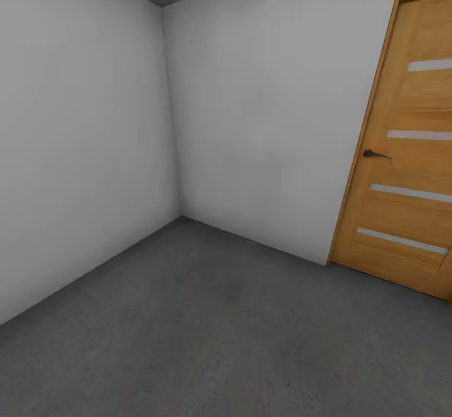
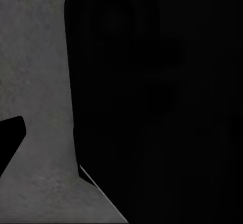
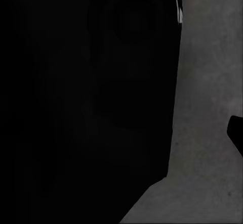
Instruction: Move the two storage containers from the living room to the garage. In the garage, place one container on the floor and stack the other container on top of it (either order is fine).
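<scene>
Head view: garage corner — two pale grey walls (image 1: 81, 140) meet over the dark grey concrete floor (image 1: 207, 329); wooden door (image 1: 408, 153) with frosted strips stands shut at right, dark handle (image 1: 375, 154). Left and right wrist views: large black shape close to each camera, floor behind it. Fingers' spread — cannot tell. Containers' whereabouts cannot be told.

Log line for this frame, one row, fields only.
room: garage corner | floor: dark grey concrete | door: wooden, shut, at right | walls: pale grey | gripper states: cannot tell
</scene>
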You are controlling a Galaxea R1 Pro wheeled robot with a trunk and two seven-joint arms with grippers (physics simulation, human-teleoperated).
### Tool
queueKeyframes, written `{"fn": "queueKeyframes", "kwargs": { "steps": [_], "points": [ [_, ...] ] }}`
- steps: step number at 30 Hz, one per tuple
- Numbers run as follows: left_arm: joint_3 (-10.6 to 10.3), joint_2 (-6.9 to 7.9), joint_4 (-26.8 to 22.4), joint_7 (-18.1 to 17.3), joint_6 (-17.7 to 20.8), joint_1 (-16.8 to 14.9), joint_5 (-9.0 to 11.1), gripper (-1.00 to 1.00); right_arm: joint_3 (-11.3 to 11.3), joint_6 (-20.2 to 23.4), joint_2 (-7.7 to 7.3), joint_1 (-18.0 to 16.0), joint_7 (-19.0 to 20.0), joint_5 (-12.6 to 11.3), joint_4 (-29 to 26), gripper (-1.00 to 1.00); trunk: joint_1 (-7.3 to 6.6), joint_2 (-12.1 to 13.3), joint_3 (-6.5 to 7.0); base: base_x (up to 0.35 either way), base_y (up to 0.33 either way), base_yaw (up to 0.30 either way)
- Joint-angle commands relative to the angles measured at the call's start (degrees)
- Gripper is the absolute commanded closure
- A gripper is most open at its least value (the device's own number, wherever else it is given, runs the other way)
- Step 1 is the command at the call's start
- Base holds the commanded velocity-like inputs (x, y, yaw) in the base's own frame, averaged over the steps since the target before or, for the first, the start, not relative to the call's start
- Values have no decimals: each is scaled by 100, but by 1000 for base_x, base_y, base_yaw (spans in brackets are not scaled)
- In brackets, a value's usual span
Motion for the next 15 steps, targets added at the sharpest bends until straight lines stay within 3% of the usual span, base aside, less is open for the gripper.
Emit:
{"fn": "queueKeyframes", "kwargs": {
  "steps": [1,4,11,15],
  "points": [
    [33,-9,-33,-9,-28,-9,33,-100,-3,-27,-9,-9,-33,10,9,-100,0,-2,-3,0,0,0],
    [122,-2,-130,-9,-28,-9,95,-100,17,-20,-6,-9,-18,22,9,-100,0,-2,-3,0,0,0],
    [82,4,-146,-9,-26,-9,62,-100,40,-23,-17,-9,-2,32,9,-100,0,-2,-3,0,0,0],
    [74,8,-149,-9,-26,-9,62,-100,27,-26,-6,-9,-23,0,9,-100,0,-2,-3,0,0,-142]
  ]
}}
